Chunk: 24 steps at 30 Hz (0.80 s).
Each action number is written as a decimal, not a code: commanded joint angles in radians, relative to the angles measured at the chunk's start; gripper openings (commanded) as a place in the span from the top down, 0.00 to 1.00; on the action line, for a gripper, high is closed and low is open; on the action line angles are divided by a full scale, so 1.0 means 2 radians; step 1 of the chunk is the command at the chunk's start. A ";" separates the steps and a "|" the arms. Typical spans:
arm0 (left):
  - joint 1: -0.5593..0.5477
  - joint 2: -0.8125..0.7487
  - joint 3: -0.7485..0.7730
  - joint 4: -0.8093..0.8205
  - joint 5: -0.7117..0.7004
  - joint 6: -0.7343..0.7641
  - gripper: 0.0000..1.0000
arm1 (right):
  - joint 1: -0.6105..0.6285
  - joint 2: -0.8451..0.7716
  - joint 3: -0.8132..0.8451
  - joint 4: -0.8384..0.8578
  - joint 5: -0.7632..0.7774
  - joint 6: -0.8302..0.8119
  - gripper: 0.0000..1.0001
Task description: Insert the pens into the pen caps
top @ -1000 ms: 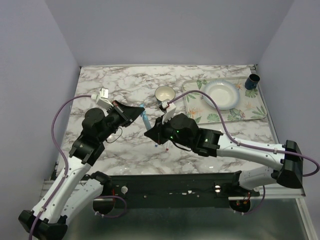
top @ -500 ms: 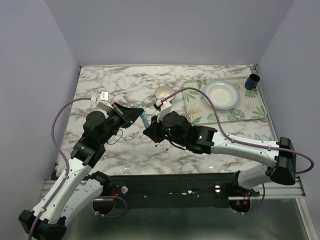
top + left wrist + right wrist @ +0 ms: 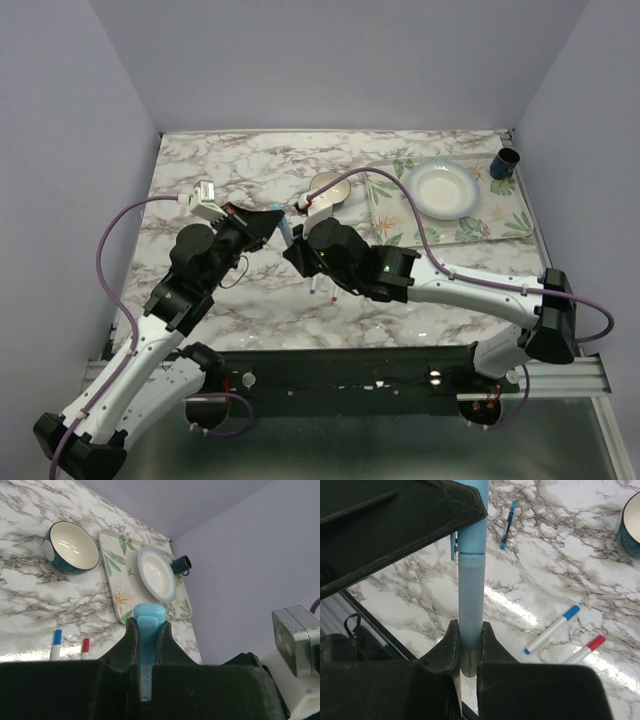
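While arms close up (top view): R gripper has slid toward the bowl over the last sec. It now sits on the bowl's near-left side, nose-to-nose w/ L gripper, which barely moved.
Top, task item: blue cap shows as a sliver btwn the two tips, off the table, just left of bowl.
Top, meaning: gap btwn tips is small, so I'd call this the insertion push, not the approach.
L wrist, jaws: pressed onto the blue cap, its end poking up past the fingers.
L wrist, spares: blue-tip pen & red-tip pen lie side by side on the marble, on bowl's near side, untouched.
R wrist, jaws: pinching pale-blue pen low on the barrel, pen upright in shot.
R wrist, joint: cap meets barrel at a clean seam, in line. Looks seated or v. close; can't tell if clicked.
R wrist, extra: thin blue stick on marble, left of bowl.
Next, my guess: short squeeze along the axis, then one side lets go. Any skew could jam it.
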 commanded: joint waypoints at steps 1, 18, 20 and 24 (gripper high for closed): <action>-0.024 0.013 -0.006 -0.056 0.019 0.035 1.00 | -0.007 0.023 0.078 0.031 0.049 -0.019 0.99; -0.055 0.030 -0.036 -0.024 0.079 -0.043 1.00 | -0.038 -0.015 0.054 0.144 0.003 -0.079 0.99; -0.057 0.033 -0.033 -0.027 0.094 -0.056 1.00 | -0.041 -0.025 0.026 0.191 -0.017 -0.104 0.99; -0.066 0.046 -0.023 -0.020 0.117 -0.071 1.00 | -0.044 -0.046 0.003 0.245 -0.032 -0.138 0.99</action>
